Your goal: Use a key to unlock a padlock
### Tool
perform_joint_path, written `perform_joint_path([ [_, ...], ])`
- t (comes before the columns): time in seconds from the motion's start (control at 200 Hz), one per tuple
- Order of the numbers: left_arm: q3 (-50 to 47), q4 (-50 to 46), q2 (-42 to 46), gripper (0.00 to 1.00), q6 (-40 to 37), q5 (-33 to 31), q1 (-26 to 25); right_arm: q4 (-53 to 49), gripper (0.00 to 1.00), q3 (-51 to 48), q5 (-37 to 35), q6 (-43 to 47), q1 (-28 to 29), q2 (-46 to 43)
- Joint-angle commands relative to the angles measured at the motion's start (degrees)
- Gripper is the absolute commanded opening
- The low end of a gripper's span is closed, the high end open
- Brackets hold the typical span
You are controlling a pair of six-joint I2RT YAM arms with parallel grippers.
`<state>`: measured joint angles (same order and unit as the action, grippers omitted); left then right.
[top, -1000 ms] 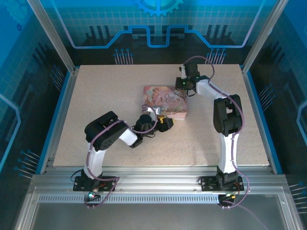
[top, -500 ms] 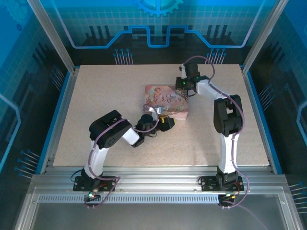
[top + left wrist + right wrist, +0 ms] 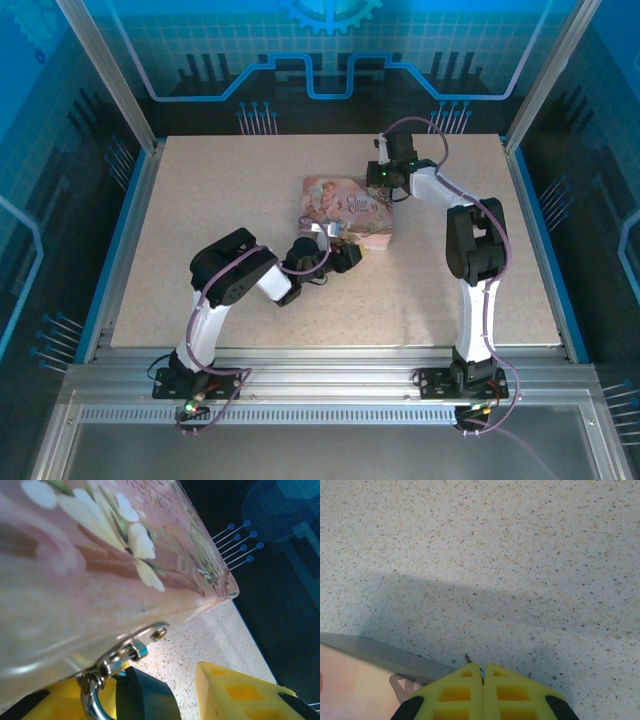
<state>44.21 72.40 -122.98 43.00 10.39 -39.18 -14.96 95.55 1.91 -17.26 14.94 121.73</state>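
Step in hand, by my judgement: securing the padlock (image 3: 145, 695) so the key can be brought to it. Nothing is unlocked yet.

My left pincer (image 3: 345, 256) sits at the 6 o'clock side of the pink box (image 3: 345, 210). Its jaws stand spread. The padlock's dark body lies between them against the 9 o'clock finger, with a gap on the 3 o'clock side.

My right pincer (image 3: 482, 667) is at the box's 1 o'clock corner, low over the speckled table (image 3: 520, 555), with its fingers pressed together. A thin dark sliver juts from the seam at 11 o'clock. I take it for the key (image 3: 468, 658), though it is too small to be sure.

Padlock condition: small, with a dark body and a bright silvery shackle (image 3: 89, 707) looped through the box's shiny hasp (image 3: 131, 650). The keyhole cannot be made out.

Next move calls for a firm pinch on the padlock body, then carrying the key round to 6 o'clock, lined up with the keyway.
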Motion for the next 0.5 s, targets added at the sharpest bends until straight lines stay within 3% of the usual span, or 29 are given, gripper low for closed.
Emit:
perform_joint_path([
  [0.0,-0.7,-0.9,1.3,0.39,0.0,0.8,1.3,-2.0,0.00,-1.3,1.3,0.7,0.5,-1.6],
  [0.075,-1.2,-1.3,1.6,0.39,0.0,0.6,1.6,-1.8,0.00,-1.4,1.3,0.6,0.5,-1.7],
  [0.185,-1.5,-2.5,2.1,0.47,0.4,0.7,2.0,-1.8,0.00,-1.5,1.3,0.7,0.5,-1.8],
  [0.495,-3.1,-3.1,3.2,0.40,0.6,0.7,3.3,-1.7,0.00,-1.9,1.5,0.6,0.5,-2.0],
])
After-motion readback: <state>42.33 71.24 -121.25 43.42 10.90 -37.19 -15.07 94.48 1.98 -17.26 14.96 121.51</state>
